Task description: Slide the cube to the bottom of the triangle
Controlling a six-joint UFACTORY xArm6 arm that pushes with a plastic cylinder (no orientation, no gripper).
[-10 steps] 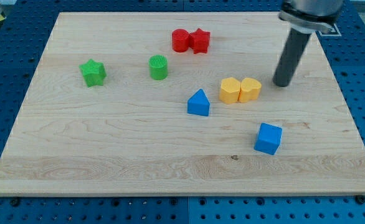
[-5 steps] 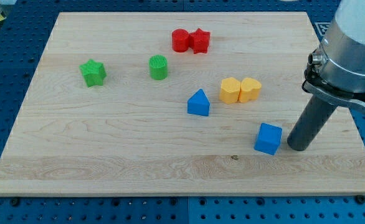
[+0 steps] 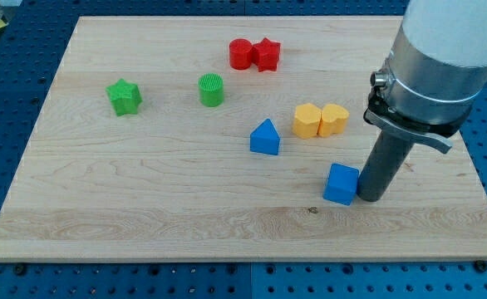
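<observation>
The blue cube (image 3: 341, 183) lies on the wooden board (image 3: 144, 191), below and to the right of the blue triangle (image 3: 265, 137). My tip (image 3: 370, 198) touches the cube's right side, at the view's lower right. The dark rod rises from there to the arm's grey body at the top right. The triangle stands near the board's middle, about a cube's width up and well to the left of the cube.
Two yellow blocks (image 3: 320, 120) sit side by side just above the cube and right of the triangle. A red cylinder (image 3: 241, 53) and red star (image 3: 267, 55) touch at the top. A green cylinder (image 3: 212, 90) and green star (image 3: 125, 96) stand at the upper left.
My tip moved level from beside the yellow blocks to the cube's right side, then pushed the cube a little to the left. The other blocks have not moved.
</observation>
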